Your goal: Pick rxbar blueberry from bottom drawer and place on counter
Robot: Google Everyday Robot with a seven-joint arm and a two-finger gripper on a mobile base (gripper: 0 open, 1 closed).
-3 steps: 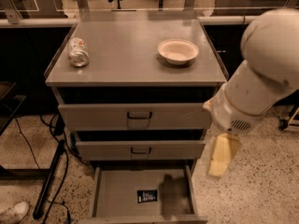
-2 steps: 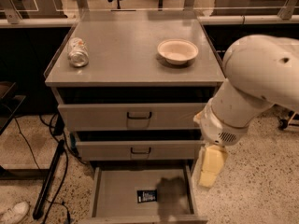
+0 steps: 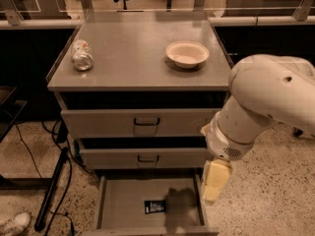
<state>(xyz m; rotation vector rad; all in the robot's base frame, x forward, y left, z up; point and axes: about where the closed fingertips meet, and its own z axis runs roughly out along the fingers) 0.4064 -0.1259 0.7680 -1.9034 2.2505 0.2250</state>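
Note:
The rxbar blueberry [image 3: 154, 206] is a small dark bar with white lettering. It lies flat near the middle of the open bottom drawer [image 3: 128, 200]. The counter [image 3: 133, 58] is the grey top of the cabinet. My gripper [image 3: 212, 185] hangs from the white arm at the right. It is over the drawer's right wall, to the right of the bar and above it, not touching it. Its shadow falls on the drawer floor just right of the bar.
A silver drink can [image 3: 81, 54] lies on the counter's left side. A pale bowl [image 3: 187, 53] stands on its right side. Two shallower drawers [image 3: 142, 124] above are slightly open. A dark pole and cables [image 3: 51, 191] lie on the floor at left.
My arm and gripper have moved left and down, from beside the cabinet to over the bottom drawer's right edge. The bar, can and bowl have not moved.

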